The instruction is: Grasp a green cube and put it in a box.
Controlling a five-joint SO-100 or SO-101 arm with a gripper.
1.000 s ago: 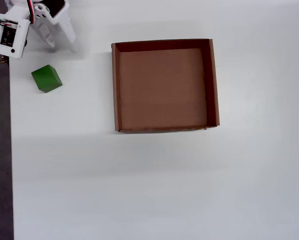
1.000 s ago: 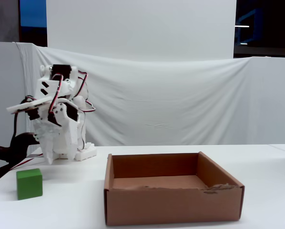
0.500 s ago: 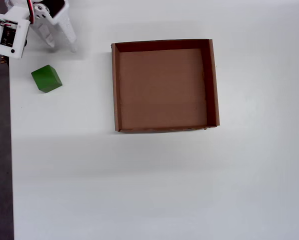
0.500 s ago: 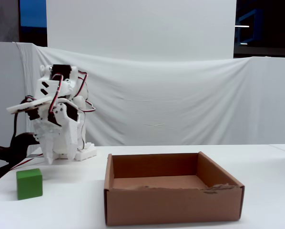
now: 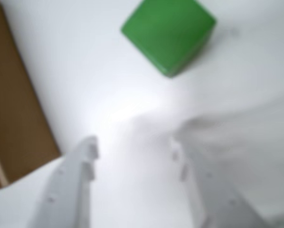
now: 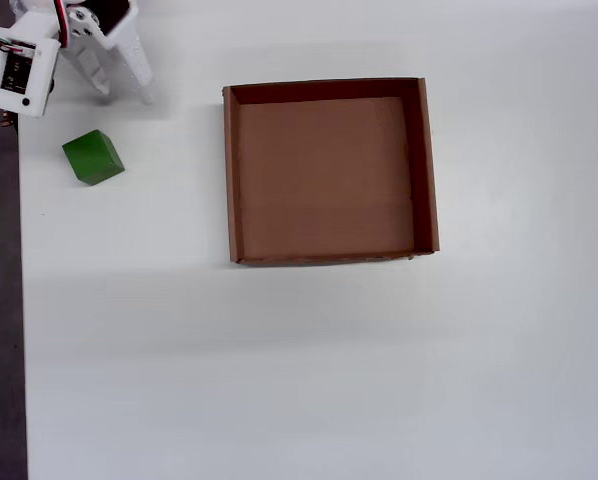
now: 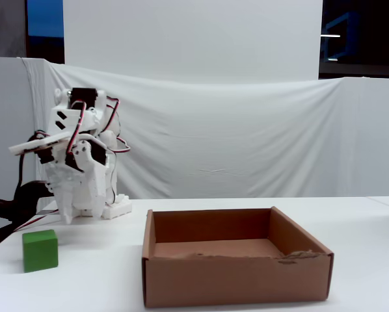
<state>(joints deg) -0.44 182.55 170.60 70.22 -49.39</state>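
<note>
white table (image 6: 279,380) holds unmarked green cube (image 6: 93,158) and box (image 6: 232,180); end effector (image 5: 132,149) partly open, empty.

One green cube (image 6: 93,158) sits out on the white table (image 6: 309,370), and that is the only block anywhere in view. One box (image 6: 234,180), a single brown cardboard tray, with nothing inside it. One white arm (image 7: 77,169) stands at the table's edge, carrying one gripper (image 5: 132,147) with two fingers (image 5: 87,152).
</note>
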